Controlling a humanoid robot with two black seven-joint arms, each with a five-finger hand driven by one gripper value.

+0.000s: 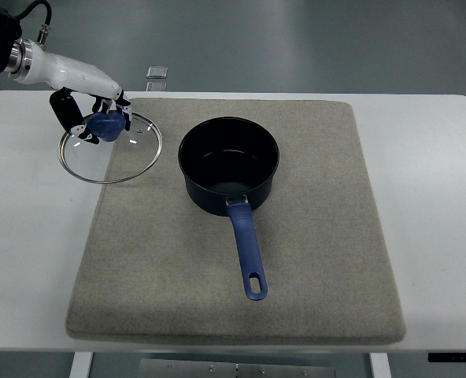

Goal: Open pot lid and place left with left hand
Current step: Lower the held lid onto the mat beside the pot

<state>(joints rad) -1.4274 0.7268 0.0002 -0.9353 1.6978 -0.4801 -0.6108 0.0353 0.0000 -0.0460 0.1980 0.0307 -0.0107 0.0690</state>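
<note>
Lid already off: round glass lid with metal rim (111,150) sits at about 9 o'clock from the dark blue saucepan with long blue handle (229,167), half on the grey felt mat (312,236), half on the white table (28,236). Left hand (91,118) has fingers curled around the lid's blue knob (107,124), likely for setting it down flat. Whether the lid fully rests can't be told. Pot handle points to 6 o'clock. Grey floor beyond the table; small grey square object (157,72) at 11 o'clock.

Glossy glass lid (111,154), matt felt mat (312,260), smooth dark pot (228,164)
</note>
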